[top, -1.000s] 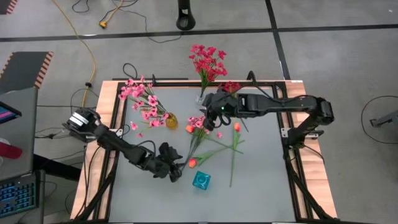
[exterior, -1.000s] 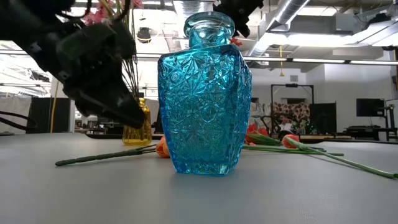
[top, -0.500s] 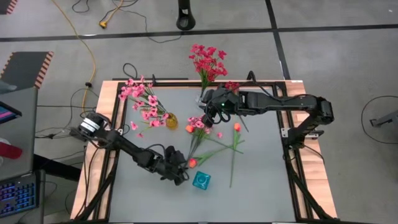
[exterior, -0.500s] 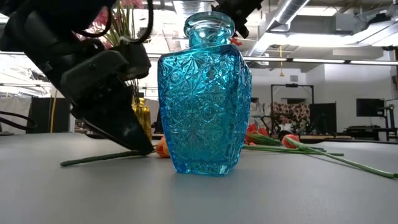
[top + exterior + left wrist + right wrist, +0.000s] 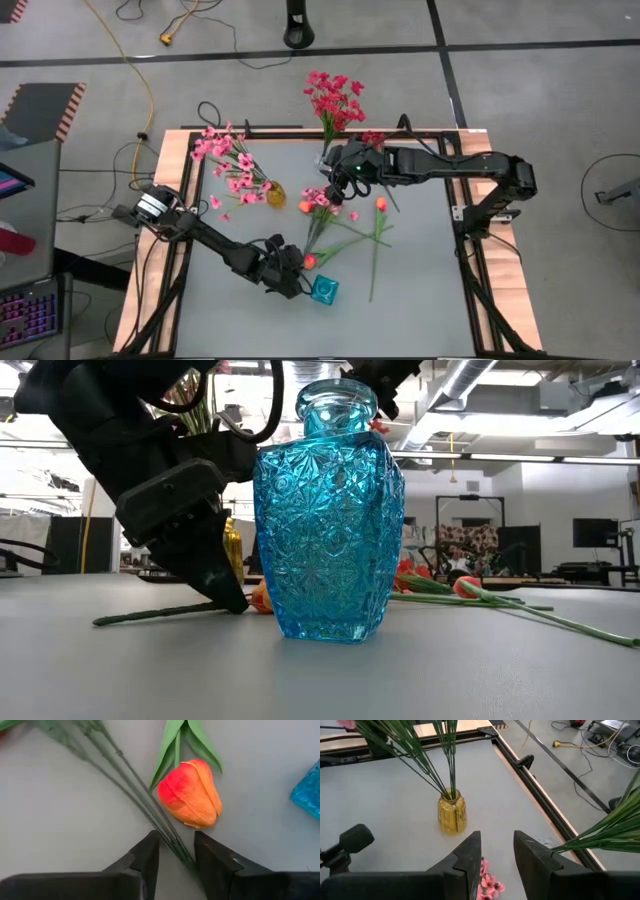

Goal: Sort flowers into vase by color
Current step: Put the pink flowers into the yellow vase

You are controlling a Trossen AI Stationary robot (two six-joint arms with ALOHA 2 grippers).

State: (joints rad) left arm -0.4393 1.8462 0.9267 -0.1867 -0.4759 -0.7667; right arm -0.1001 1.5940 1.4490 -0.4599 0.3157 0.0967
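A pink spray lies on the table, its thin green stems running toward the near side. An orange tulip bud lies beside those stems, next to the blue glass vase. My left gripper is open and low at the table, one finger on each side of the stems' lower end. My right gripper is open, hovering over the pink blossoms. A yellow vase holds pink flowers. Dark-red sprays stand at the far edge.
A second orange tulip lies right of centre with its long stem running toward the near edge. Loose pink blossoms lie near the yellow vase. The table's near left part shows bare surface.
My left gripper has come down to the table beside the blue vase, ending astride the green stems by the tulip bud. My right arm has kept still.
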